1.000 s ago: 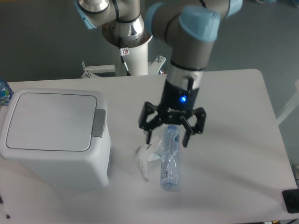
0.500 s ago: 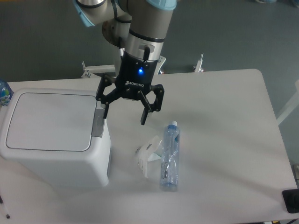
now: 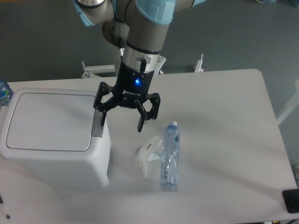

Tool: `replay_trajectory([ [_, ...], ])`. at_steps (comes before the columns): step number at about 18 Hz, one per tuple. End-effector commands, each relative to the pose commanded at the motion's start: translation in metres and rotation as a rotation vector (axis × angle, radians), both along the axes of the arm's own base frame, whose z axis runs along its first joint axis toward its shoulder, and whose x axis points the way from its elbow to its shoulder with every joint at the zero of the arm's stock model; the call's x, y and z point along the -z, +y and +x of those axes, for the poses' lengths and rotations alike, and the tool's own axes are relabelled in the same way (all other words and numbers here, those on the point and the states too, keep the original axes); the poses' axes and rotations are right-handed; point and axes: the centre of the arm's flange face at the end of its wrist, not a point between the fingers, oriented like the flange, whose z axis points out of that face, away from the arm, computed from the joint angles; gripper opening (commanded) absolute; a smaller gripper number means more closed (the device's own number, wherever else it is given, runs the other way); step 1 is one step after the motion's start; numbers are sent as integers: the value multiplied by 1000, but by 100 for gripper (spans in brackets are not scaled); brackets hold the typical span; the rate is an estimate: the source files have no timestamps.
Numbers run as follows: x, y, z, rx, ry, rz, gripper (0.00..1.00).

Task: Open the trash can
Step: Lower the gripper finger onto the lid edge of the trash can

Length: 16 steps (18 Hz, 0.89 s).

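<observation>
jaws (image 3: 121,122) spread | shifted slightly left (over button (image 3: 98,123)) | lid (image 3: 50,121) down

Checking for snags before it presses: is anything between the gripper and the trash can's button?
Nothing visible. The open gripper hangs right at the grey button of the trash can; the bottle lies off to the side.
</observation>
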Motion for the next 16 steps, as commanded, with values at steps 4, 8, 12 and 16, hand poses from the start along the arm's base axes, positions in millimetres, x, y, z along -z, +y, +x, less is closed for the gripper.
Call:
replay_trajectory([
  [4,2,0,0,-3,-3,-3,100],
  [8,4,2,4,3,-8,-6,100],
  [12,5,3,8,5,-3,-17,100],
  [16,6,3,8,5,-4,-18,100],
])
